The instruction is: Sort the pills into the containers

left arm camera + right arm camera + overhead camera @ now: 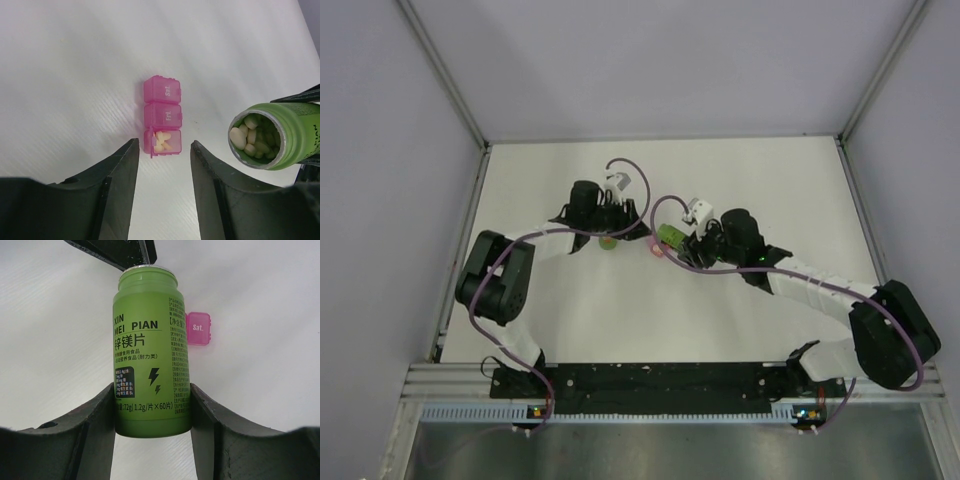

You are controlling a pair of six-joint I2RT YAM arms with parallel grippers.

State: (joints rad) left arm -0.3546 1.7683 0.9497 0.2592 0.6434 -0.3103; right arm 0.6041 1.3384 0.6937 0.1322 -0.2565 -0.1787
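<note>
Robot lab test cell: white table point(740, 170) boxed in by plain grey panels point(660, 60), aluminium rail point(450, 381) along table's near edge.

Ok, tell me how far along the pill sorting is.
Done: one open compartment of the pink pill box holds pills. In hand: the right gripper grips the uncapped green bottle, pills inside. To do: the Fri and Sat compartments are shut; the left gripper hangs open above the box.

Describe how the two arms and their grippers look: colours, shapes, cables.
The left arm and right arm have white links between bulky black joints. A thin purple cable runs along each, looping by a small white block at the wrist. The left gripper and right gripper have broad, dark, wedge-shaped fingers.
</note>
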